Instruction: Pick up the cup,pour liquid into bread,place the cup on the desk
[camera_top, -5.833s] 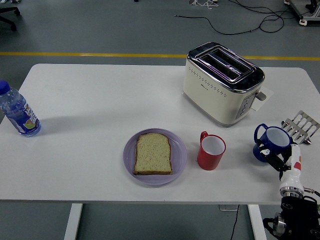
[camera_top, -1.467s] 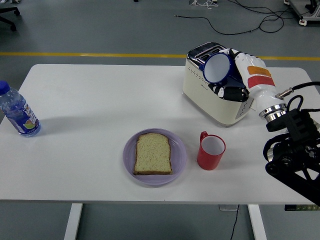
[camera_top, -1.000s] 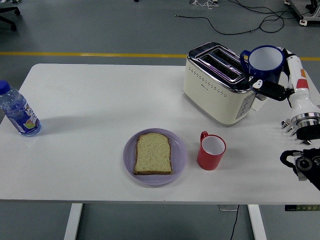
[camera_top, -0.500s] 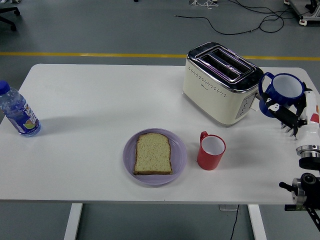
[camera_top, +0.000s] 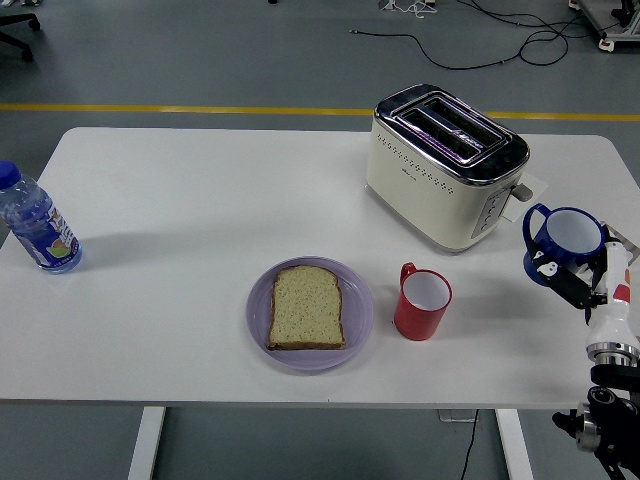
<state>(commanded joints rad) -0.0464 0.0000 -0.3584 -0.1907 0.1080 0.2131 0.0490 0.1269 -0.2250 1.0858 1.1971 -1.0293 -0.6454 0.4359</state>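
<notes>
The right hand (camera_top: 590, 285) gripped a glossy blue one-handled cup (camera_top: 563, 246) upright near the smooth white bench's (camera_top: 180, 220) right edge.

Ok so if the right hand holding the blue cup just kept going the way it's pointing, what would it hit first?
The right hand points up and slightly left from the table's right edge, gripping the blue cup. Straight on, the cream toaster, near its lever side, looks first in line, though depth is unclear and it might pass to its right.

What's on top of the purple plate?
A single slice of bread lies flat on the purple plate, with only the plate's rim showing around it. Whatever is under the bread is covered, so that part can't be seen.
</notes>
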